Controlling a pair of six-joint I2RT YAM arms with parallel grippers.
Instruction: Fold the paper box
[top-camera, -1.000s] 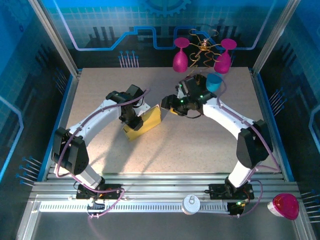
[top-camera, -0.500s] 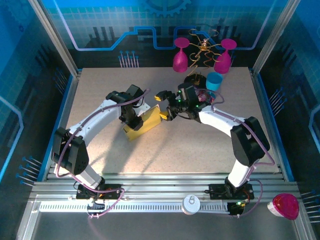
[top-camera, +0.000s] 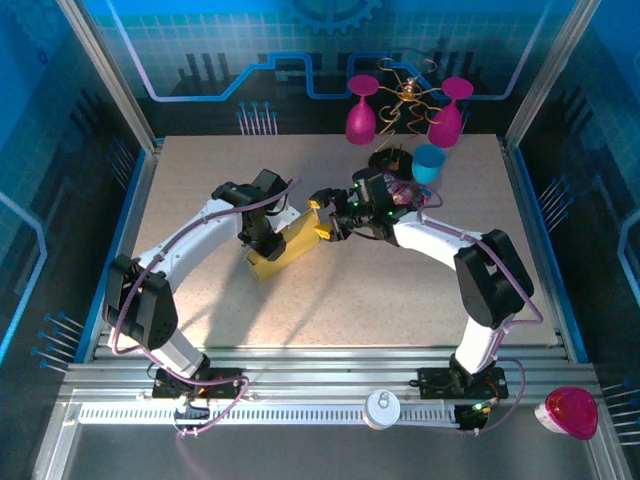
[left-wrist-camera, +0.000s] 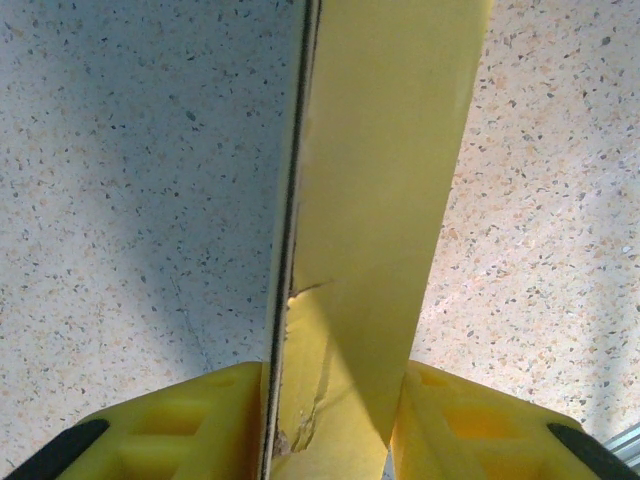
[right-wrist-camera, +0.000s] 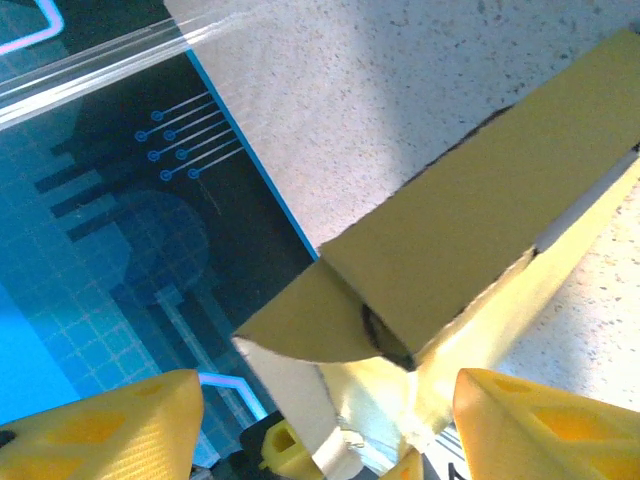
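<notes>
Left pincer (left-wrist-camera: 330, 390) clamped on paper box (top-camera: 287, 248), mid tabletop (top-camera: 400, 300). Right pincer (top-camera: 322, 217) open, fingers spread either side of box's right end, not gripping.

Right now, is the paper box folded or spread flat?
Partly folded: the paper box shows faces meeting at edges; one end flap looks unclosed.
</notes>
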